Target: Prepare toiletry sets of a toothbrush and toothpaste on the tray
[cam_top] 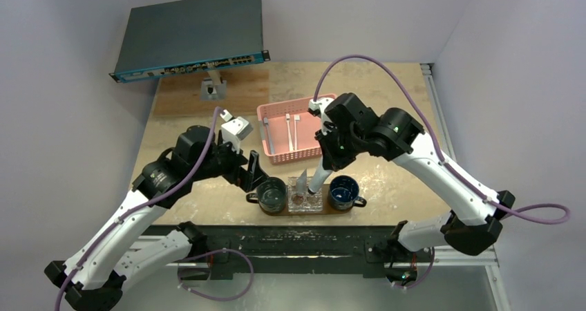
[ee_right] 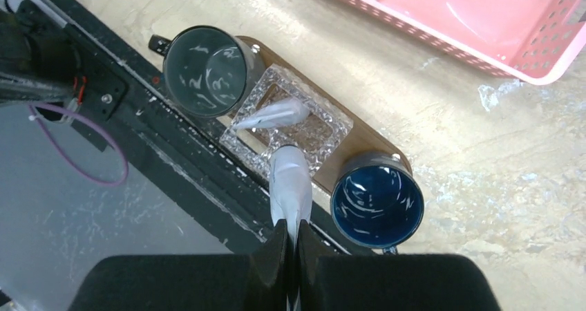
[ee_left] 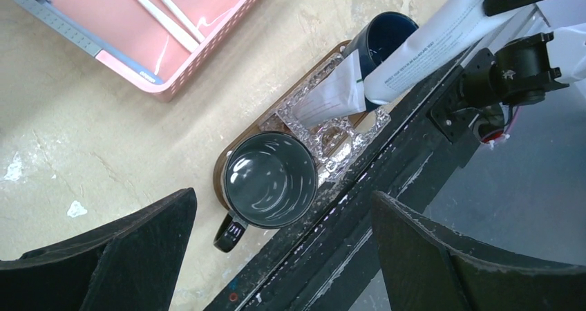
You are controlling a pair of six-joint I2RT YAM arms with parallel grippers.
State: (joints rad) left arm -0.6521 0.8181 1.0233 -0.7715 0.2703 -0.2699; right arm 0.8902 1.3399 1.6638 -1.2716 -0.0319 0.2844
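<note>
Pinching a tube [ee_right: 290, 186], the right gripper [ee_right: 291, 233] is holding it slanted down to the dish [ee_right: 314, 97] on the tray [ee_right: 370, 144], a second tube [ee_right: 273, 112] lying in it. The left gripper [ee_left: 282, 218] is hanging wide open, empty, by the left mug [ee_left: 271, 180]. Farther back, three toothbrushes [cam_top: 291, 128] are lying in the basket [cam_top: 294, 157].

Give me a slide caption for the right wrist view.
Right hand holds a toothpaste tube at the glass dish on the tray, where another tube lies.
</note>
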